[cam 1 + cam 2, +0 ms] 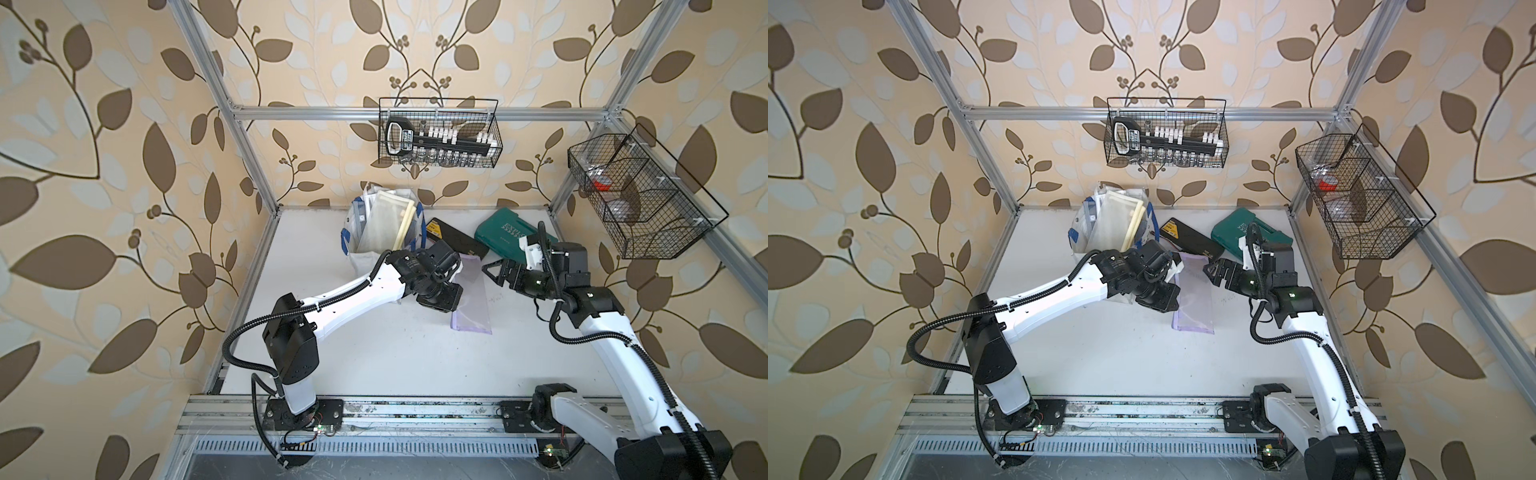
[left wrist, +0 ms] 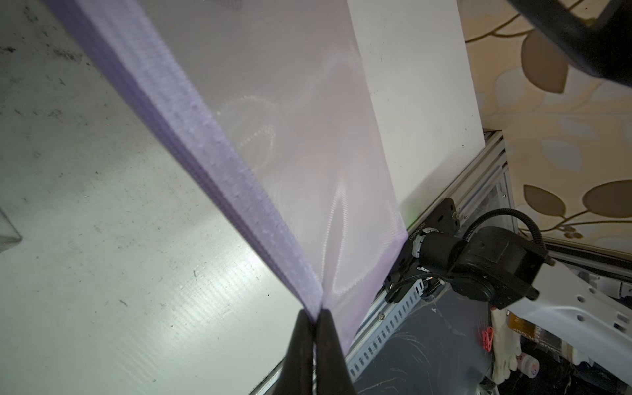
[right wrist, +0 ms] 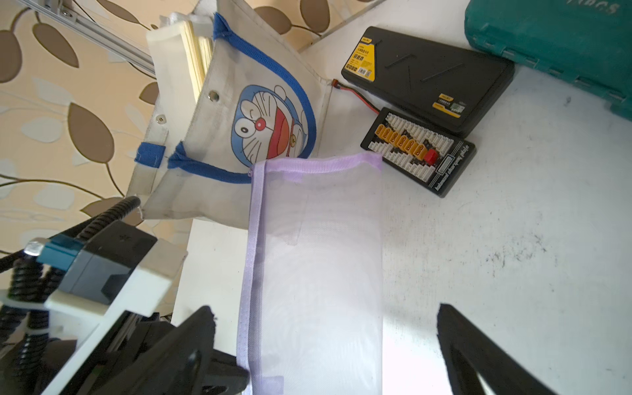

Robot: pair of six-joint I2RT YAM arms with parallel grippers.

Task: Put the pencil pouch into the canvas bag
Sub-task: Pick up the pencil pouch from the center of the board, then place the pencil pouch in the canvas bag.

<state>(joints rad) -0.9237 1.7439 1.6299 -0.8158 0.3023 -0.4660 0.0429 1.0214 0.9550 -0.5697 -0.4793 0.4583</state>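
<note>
The pencil pouch (image 1: 473, 309) (image 1: 1192, 309) is a translucent lilac mesh sleeve with a purple border, stretched over the table in front of the canvas bag (image 1: 356, 226) (image 1: 1080, 232). My left gripper (image 2: 316, 313) (image 1: 451, 286) is shut on the pouch's purple edge (image 2: 219, 160). The white bag with blue straps and a cartoon print (image 3: 222, 136) stands upright at the back, with several flat pouches sticking out of it. My right gripper (image 3: 325, 309) (image 1: 494, 270) is open. Its jaws stand wide to either side of the pouch (image 3: 314, 256) without touching it.
A black flat case (image 1: 453, 240) (image 3: 427, 78), a connector board (image 3: 419, 150) and a green tool case (image 1: 509, 232) (image 3: 547, 44) lie right of the bag. Wire baskets hang on the back rail (image 1: 438, 133) and the right rail (image 1: 640, 195).
</note>
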